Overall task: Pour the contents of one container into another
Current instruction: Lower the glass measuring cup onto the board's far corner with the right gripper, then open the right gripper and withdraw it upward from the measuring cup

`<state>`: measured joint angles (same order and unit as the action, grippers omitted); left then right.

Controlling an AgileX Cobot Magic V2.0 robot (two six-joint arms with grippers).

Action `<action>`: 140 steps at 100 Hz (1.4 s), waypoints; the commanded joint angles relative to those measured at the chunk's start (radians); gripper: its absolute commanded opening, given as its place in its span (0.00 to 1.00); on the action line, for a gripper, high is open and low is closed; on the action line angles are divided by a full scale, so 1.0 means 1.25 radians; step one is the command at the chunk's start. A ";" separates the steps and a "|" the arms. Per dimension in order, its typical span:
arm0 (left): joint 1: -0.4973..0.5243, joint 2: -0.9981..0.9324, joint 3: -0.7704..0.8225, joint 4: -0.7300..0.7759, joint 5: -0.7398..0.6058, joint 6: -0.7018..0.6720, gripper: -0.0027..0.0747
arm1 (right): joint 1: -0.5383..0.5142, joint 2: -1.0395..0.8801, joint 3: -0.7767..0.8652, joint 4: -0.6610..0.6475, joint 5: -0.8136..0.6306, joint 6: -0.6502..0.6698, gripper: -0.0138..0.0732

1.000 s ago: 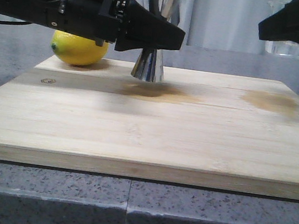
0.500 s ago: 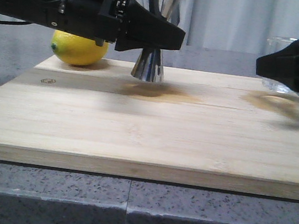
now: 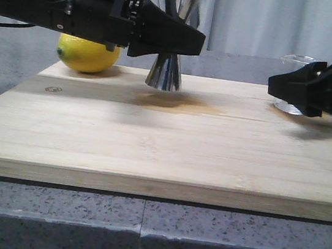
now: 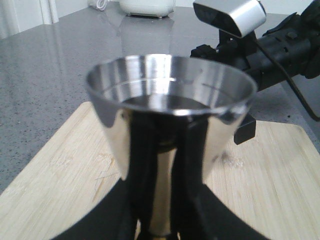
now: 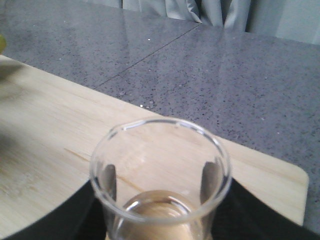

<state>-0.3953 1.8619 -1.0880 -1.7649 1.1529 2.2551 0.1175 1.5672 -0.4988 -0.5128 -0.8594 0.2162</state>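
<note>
The right gripper (image 3: 282,86) has come down, setting the beaker (image 3: 295,84) between its closed jaws on the board (image 3: 149,153); left gripper (image 3: 187,41) clamps the jigger (image 3: 165,75). Pouring seems over.

Glossy steel jigger (image 3: 165,72), clear glass beaker (image 5: 161,180)

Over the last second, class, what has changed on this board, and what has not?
The right claw came down with the glass beaker to the cutting board, shifting left toward the jigger. The left claw, jigger and lemon stayed put.
</note>
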 commanded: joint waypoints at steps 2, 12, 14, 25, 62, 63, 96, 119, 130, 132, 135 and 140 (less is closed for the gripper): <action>-0.007 -0.043 -0.023 -0.069 0.085 0.000 0.11 | -0.006 -0.018 -0.016 0.017 -0.048 -0.011 0.59; -0.007 -0.043 -0.023 -0.069 0.085 0.000 0.11 | -0.006 -0.019 -0.016 0.019 -0.048 -0.011 0.71; -0.007 -0.043 -0.023 -0.069 0.085 0.000 0.11 | -0.006 -0.022 -0.016 0.019 -0.048 -0.011 0.74; -0.007 -0.043 -0.023 -0.069 0.085 0.000 0.11 | -0.006 -0.050 -0.016 0.024 -0.041 -0.011 0.84; -0.007 -0.043 -0.023 -0.069 0.085 0.000 0.11 | -0.003 -0.314 -0.016 0.049 0.203 0.085 0.86; -0.007 -0.043 -0.023 -0.069 0.085 0.000 0.11 | -0.003 -0.325 -0.016 0.053 0.218 0.085 0.86; -0.007 -0.043 -0.023 -0.069 0.085 0.000 0.11 | 0.000 -0.559 -0.021 0.271 0.539 -0.041 0.86; -0.007 -0.043 -0.023 -0.069 0.085 0.000 0.11 | 0.000 -0.631 -0.022 0.270 0.608 -0.041 0.86; -0.007 -0.043 -0.023 -0.069 0.085 0.000 0.11 | 0.000 -0.640 -0.022 0.270 0.603 -0.041 0.86; -0.007 -0.043 -0.023 -0.069 0.085 0.000 0.11 | 0.000 -0.640 -0.022 0.270 0.603 -0.041 0.86; -0.007 -0.043 -0.023 -0.069 0.085 0.000 0.11 | 0.000 -0.640 -0.022 0.270 0.603 -0.041 0.86; -0.007 -0.043 -0.023 -0.069 0.085 0.000 0.11 | 0.000 -0.640 -0.022 0.270 0.603 -0.041 0.86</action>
<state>-0.3953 1.8619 -1.0880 -1.7649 1.1529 2.2551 0.1175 0.7799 -0.4988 -0.1766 -0.0414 0.1786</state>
